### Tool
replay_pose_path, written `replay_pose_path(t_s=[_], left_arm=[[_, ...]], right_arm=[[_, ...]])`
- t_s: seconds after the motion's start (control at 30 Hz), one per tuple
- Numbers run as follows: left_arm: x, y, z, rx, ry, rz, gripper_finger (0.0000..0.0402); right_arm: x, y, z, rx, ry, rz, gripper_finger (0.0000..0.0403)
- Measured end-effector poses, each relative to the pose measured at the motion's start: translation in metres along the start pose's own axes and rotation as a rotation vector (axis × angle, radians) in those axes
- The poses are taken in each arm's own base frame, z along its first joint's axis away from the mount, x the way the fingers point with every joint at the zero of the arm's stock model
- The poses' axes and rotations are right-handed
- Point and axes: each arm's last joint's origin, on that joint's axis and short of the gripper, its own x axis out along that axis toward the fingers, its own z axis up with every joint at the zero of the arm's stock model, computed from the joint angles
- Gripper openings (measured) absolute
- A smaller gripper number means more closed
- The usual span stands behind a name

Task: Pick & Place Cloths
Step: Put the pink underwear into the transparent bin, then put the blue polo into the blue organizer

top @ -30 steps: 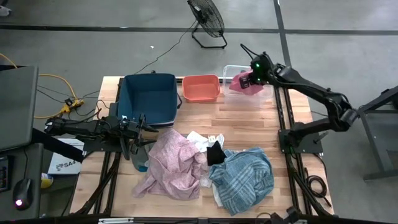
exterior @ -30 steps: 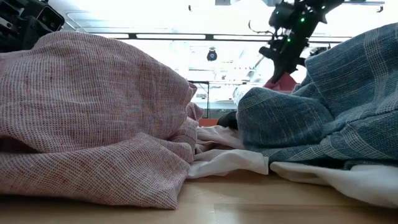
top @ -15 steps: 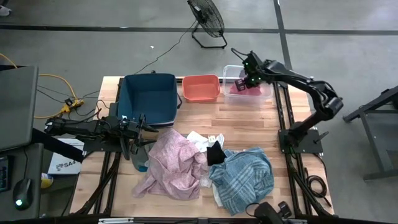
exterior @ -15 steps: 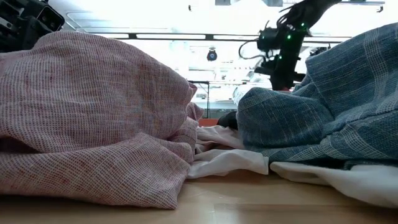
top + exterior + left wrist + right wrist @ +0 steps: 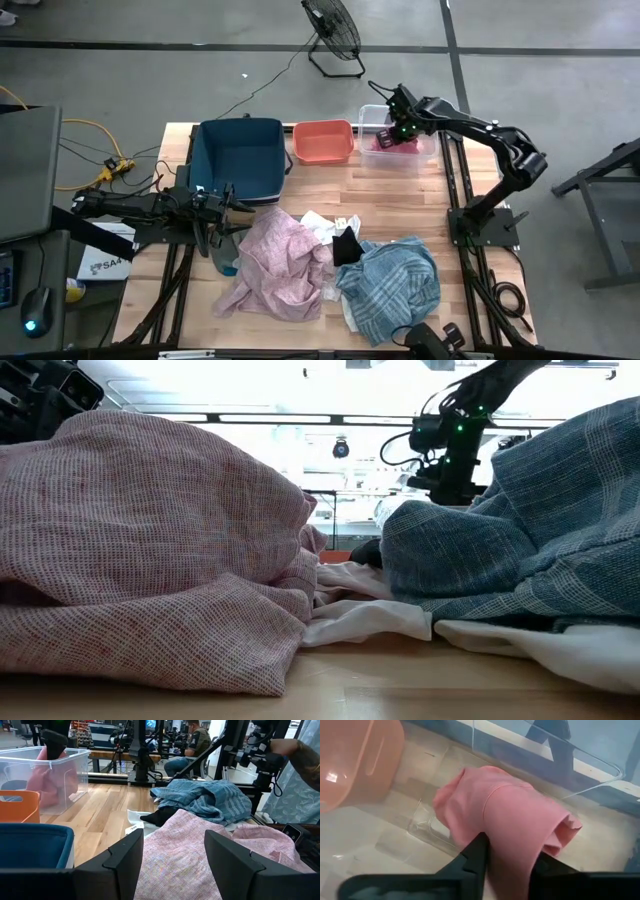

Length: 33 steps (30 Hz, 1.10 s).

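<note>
Right end effector [image 5: 507, 865]: inside clear bin [image 5: 372, 112], fingers opening to release coral cloth [image 5: 510, 815]. Left end effector [image 5: 172, 852]: open, beside pink cloth [image 5: 280, 262]. High view counts three bins; plaid cloth [image 5: 392, 285], black cloth [image 5: 346, 246], white cloth [image 5: 320, 224] on surface [image 5: 400, 200].

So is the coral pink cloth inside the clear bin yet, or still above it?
Inside. The coral pink cloth lies bunched on the clear bin's floor, with the right claw at it.
</note>
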Motion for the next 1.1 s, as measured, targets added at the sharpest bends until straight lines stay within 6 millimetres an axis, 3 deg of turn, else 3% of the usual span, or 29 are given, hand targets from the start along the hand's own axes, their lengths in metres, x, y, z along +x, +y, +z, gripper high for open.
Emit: replay_pose_path(t_s=[0.3, 0.6, 0.83, 1.1], left_arm=[[0.0, 0.0, 0.0, 0.0, 0.0, 0.0, 0.0207], [0.0, 0.0, 0.0, 0.0, -0.001, 0.0, 0.0207], [0.0, 0.0, 0.0, 0.0, 0.0, 0.0, 0.0207], [0.0, 0.0, 0.0, 0.0, 0.0, 0.0, 0.0207]], right_arm=[[-0.003, 0.0, -0.001, -0.033, 0.001, 0.017, 0.017], [-0.041, -0.006, -0.01, -0.037, -0.046, 0.079, 0.0184], [-0.087, 0.0, -0.042, -0.11, -0.011, 0.19, 0.0181], [-0.142, 0.026, -0.109, -0.278, 0.011, 0.302, 0.0181]])
